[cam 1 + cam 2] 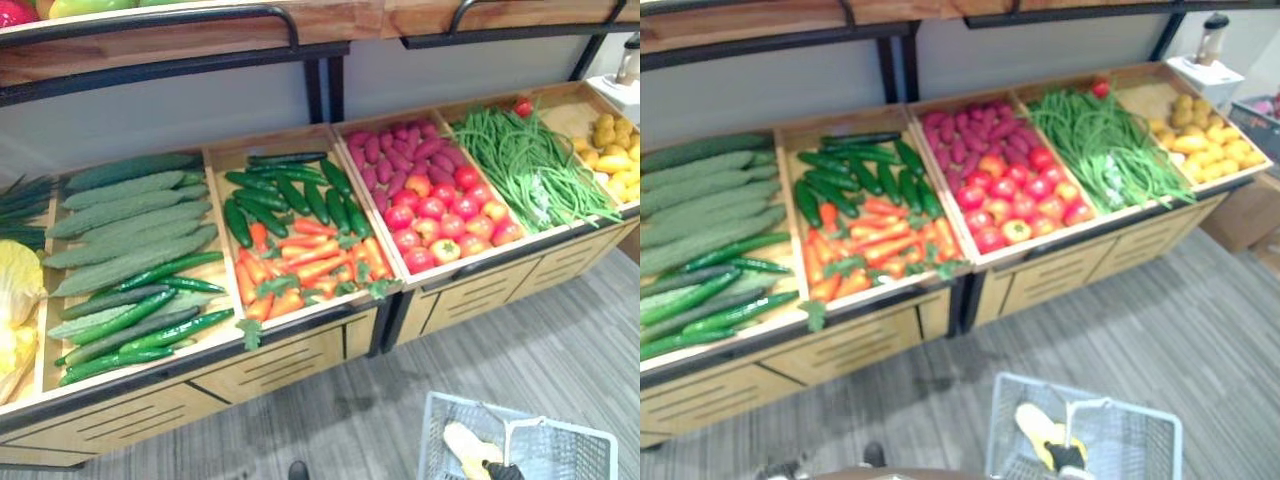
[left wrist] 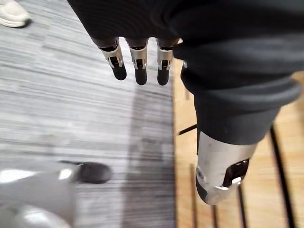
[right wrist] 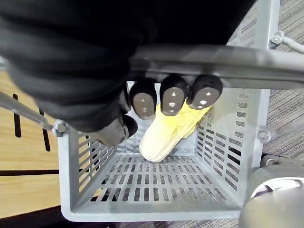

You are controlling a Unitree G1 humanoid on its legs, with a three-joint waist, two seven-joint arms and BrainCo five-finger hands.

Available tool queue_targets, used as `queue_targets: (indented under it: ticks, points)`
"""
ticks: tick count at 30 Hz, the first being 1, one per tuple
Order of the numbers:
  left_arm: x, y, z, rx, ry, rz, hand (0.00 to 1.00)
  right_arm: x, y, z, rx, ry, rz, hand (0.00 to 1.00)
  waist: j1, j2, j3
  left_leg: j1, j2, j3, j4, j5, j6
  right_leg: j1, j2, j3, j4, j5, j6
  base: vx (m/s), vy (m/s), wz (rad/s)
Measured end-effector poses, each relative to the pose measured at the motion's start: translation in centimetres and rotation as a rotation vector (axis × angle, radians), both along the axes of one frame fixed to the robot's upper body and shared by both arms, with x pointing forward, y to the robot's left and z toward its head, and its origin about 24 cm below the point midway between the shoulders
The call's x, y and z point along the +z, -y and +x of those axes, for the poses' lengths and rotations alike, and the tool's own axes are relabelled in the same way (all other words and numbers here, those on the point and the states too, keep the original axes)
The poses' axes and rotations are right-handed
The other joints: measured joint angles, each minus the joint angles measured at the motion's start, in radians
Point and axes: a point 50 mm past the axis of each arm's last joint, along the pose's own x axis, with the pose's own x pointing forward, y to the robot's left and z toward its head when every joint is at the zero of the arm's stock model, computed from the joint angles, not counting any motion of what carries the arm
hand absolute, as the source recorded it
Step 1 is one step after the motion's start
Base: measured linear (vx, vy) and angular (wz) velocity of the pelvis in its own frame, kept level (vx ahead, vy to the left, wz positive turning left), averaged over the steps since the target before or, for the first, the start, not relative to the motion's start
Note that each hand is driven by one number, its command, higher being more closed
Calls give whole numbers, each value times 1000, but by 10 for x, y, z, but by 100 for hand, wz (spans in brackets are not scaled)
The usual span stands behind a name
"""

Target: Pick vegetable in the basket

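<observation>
I see my right hand (image 3: 172, 97) clenched round the handle (image 3: 213, 64) of the grey basket (image 3: 156, 180), fingers curled over the bar from above. The basket hangs low at my right side, above the striped floor (image 1: 540, 330) in front of the stand (image 1: 300, 360). One yellow vegetable (image 3: 166, 135) lies inside it, leaning against the far wall just below my fingertips.

My left hand (image 2: 138, 66) is released: the fingers point down at a slant over the floor, holding nothing, just beside the stand's wooden front.

Ahead of me the stand slopes up in a row of wooden bins. From my left: long pale and dark green cucumbers (image 1: 130, 230); then short dark cucumbers (image 1: 290, 190) above a pile of carrots (image 1: 300, 265); then purple roots (image 1: 400, 150) above tomatoes (image 1: 440, 215); then green beans (image 1: 525, 160); and at the far right a bin of yellow produce (image 1: 610, 150) that I cannot identify.
</observation>
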Motion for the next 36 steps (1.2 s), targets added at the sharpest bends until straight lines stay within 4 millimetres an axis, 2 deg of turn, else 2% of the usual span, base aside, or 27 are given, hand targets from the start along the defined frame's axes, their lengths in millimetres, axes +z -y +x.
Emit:
queue_targets:
  ticks: [1,4,5,6,9,11,16,20,24,31,36]
  points:
    - [7,-4,9,-22,38,50,0,0,-1,0,2,3,0,100,0,-1,-1,-3,0,-3,0,0,0,-1,0,-3,0,0,0,9,-14,9]
    - [47,-24,49,-100,178,343,0,1,-7,5,41,25,-14,100,-1,-4,-3,-10,-2,-4,0,0,0,-6,-1,-6,1,0,0,9,-5,3]
    - [55,-27,54,-101,198,399,0,2,-7,6,49,31,-16,100,-3,-4,-3,-10,-2,-4,0,-1,0,-7,-1,-6,1,0,0,34,-9,0]
    - [73,-32,64,-94,254,501,0,2,-8,6,55,40,-19,100,-4,-5,-3,-10,-2,-4,0,-1,-1,-8,-2,-6,1,0,0,39,-12,1]
    - [109,-39,78,-81,382,657,0,3,-7,6,55,53,-29,100,-4,-4,-4,-10,-2,-3,0,-1,-1,-8,-1,-7,3,0,0,24,-9,1]
    - [122,-39,83,-75,425,713,0,3,-7,7,53,53,-36,100,-5,-1,-6,-9,0,-1,1,-1,-1,-10,0,-5,8,0,0,15,-8,0]
    - [139,-32,89,-100,503,767,0,4,-6,8,54,57,-40,100,-10,2,-7,-1,9,21,1,-1,-2,-17,3,8,18,0,0,-1,-7,-7]
    - [149,-22,96,-197,554,806,0,5,-6,12,71,72,-48,100,-27,7,-10,0,13,39,1,-1,-1,-32,4,31,19,2,3,-29,-8,-19]
    - [158,-19,108,-343,579,843,0,7,-4,14,85,80,-56,100,-30,22,-15,1,18,74,0,-1,-1,-58,4,66,18,5,8,-52,2,-28]
    - [174,-30,135,-603,525,962,0,15,11,24,98,123,-104,100,-55,54,-8,-6,19,115,0,-1,-1,-97,4,119,15,15,23,-39,12,-18]
    - [179,-36,156,-660,481,982,0,18,13,30,112,150,-103,100,-66,55,-6,-10,22,152,5,-1,-1,-125,7,154,17,18,26,34,1,-23]
